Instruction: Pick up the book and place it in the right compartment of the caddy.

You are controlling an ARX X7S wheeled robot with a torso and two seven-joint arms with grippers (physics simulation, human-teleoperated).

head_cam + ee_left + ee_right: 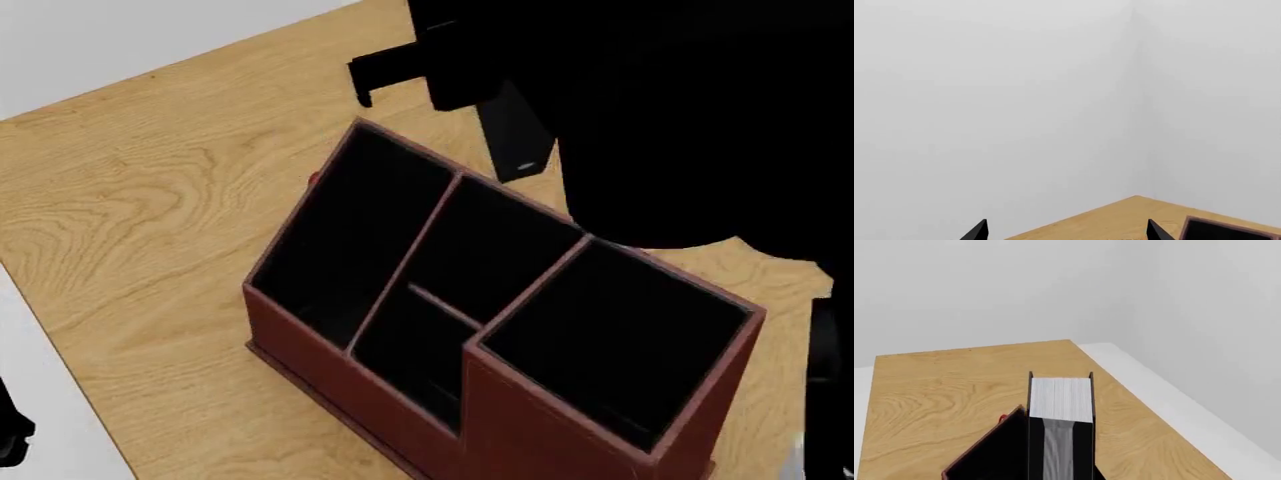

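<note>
Right wrist view: book sits between the right gripper's fingers, white page edge up and facing the camera, black covers on either side. The fingers themselves are out of shot, so the grip is inferred; it looks clamped and lifted, with the wooden tabletop well below. A corner of the caddy shows just beside the book.

Head view: caddy stands diagonal on the tabletop, tall end toward the near edge. Right compartment is the tall square section at that end and nothing is in it. The long narrow section runs along the far-left side, with the divided section in the middle. The right arm is a big black mass over the far right corner, hiding the right gripper; the book itself shows as a dark block beside the arm, just behind the caddy.

Left wrist view: left gripper has its fingers spread wide, holding nothing, aimed past a tabletop corner. Only a sliver of the caddy shows.

Step in hand, as I judge it: carry the book over to the tall section. To do it well:
- square the covers with the compartment walls before descending
- come down vertically and clear the raised rim; clipping the divider would tilt the book
- let go only once the book is well inside
</note>
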